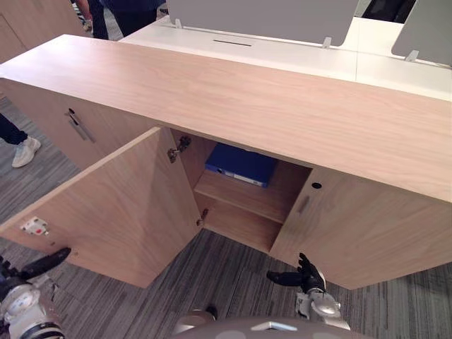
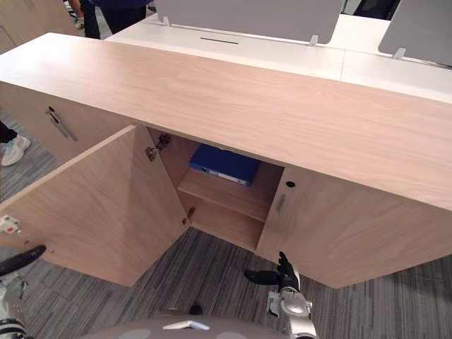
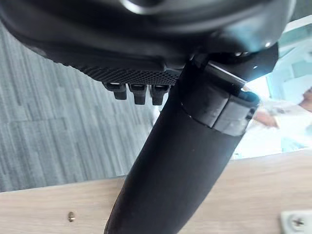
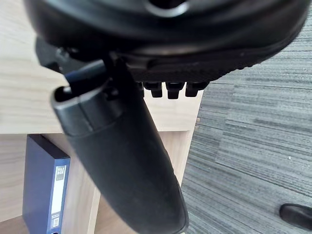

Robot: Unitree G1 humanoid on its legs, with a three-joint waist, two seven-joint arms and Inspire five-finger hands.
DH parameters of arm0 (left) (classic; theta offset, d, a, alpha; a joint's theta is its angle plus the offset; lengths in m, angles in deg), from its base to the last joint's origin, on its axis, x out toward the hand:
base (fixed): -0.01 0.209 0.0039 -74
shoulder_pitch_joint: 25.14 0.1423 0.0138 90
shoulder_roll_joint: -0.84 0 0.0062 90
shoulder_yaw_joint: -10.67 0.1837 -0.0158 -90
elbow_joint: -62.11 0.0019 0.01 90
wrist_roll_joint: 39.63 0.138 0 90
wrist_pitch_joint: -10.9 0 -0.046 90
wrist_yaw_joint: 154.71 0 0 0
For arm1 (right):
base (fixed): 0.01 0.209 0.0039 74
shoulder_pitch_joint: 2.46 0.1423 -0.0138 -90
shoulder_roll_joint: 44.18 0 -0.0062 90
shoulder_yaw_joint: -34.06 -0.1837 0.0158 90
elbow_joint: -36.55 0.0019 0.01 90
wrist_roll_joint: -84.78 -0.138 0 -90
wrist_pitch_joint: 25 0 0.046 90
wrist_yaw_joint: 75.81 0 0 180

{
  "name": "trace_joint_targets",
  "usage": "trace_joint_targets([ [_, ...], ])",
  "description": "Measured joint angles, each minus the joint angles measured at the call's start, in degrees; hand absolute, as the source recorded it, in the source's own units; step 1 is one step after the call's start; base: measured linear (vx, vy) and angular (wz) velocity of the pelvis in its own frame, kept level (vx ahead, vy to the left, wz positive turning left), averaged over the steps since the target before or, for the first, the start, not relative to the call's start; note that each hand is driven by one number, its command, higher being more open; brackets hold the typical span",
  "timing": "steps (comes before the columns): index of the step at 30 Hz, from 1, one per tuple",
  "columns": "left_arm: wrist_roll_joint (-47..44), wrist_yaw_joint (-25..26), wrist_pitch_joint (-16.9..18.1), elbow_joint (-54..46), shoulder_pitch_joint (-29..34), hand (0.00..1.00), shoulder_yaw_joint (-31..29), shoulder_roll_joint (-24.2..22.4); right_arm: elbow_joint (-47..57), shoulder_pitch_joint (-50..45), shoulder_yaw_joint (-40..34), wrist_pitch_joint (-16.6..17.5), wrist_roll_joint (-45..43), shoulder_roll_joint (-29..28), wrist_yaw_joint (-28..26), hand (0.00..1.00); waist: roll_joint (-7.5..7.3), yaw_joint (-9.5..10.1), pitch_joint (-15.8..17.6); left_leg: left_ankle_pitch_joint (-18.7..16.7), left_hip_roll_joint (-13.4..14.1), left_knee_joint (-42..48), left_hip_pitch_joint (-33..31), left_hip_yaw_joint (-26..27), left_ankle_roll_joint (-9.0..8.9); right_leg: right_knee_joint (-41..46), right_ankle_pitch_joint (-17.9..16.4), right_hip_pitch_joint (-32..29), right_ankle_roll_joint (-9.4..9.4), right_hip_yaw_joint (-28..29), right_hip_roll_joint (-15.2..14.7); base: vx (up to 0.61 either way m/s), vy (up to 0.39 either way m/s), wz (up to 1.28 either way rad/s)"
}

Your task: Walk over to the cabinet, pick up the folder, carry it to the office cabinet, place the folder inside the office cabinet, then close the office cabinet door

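Observation:
A blue folder point(image 1: 241, 164) lies flat on the upper shelf point(image 1: 244, 195) inside the wooden office cabinet point(image 1: 233, 99); its spine with a white label also faces the right wrist camera point(image 4: 46, 190). The cabinet's left door point(image 1: 120, 205) stands swung wide open towards me. My left hand point(image 1: 44, 263) hangs low by that door's outer edge, open and empty, its thumb point(image 3: 185, 161) stretched out near the door panel. My right hand point(image 1: 305, 275) hangs open and empty in front of the closed right door point(image 1: 360, 226), below and to the right of the folder.
A lower shelf point(image 1: 236, 226) sits under the folder. Further left on the cabinet is a closed door with a metal handle point(image 1: 80, 126). White desks with grey dividers point(image 1: 261, 18) stand behind. A person's shoe point(image 1: 25, 150) is at the left; people stand at the back point(image 1: 120, 14). Grey carpet point(image 1: 233, 282) lies below.

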Motion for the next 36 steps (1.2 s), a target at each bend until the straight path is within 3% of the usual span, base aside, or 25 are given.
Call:
trace_joint_targets([
  [6, -1.3, 1.9, 1.4, -9.0, 0.7, 1.00, 10.2, -3.5, -0.2, -0.9, 0.2, 0.0, 1.1, 0.0, 0.0, 1.00, -0.37, 0.49, -0.4, 1.9, 0.6, -2.8, 0.7, -1.0, -0.02, 0.0, 0.0, -0.2, -0.02, 0.0, 0.6, -0.07, -0.036, 0.07],
  [11, -2.5, 3.0, 3.6, -11.1, 2.6, 1.00, 13.6, -6.5, -2.1, -1.1, 0.2, -0.5, 2.3, 0.7, -0.1, 1.00, -0.29, -0.09, -1.1, 4.8, 1.0, -7.0, 1.5, -1.4, 0.09, 0.0, 0.3, -1.2, -0.16, 0.5, 1.0, -0.09, -0.013, 0.04],
  [21, -3.1, 3.2, 5.0, -11.1, 5.5, 1.00, 17.2, -12.3, -4.8, -0.9, -0.5, -0.7, 2.4, 1.2, -0.3, 1.00, 0.57, -0.26, -1.3, 5.8, 1.0, -7.3, 0.9, -1.5, -0.07, -0.7, 0.9, -1.6, -0.11, 1.6, 1.8, -0.06, -0.005, 0.00],
  [36, -4.7, 3.2, 6.2, -12.7, 12.0, 1.00, 23.4, -16.6, -6.8, -0.7, -0.6, -0.8, 4.5, 1.5, -1.2, 1.00, 1.84, -0.33, -0.5, 6.1, 1.2, -7.3, 1.7, 0.3, 0.05, -0.9, 1.8, -2.0, 0.16, 4.5, 2.0, -0.04, 0.000, -0.06],
])
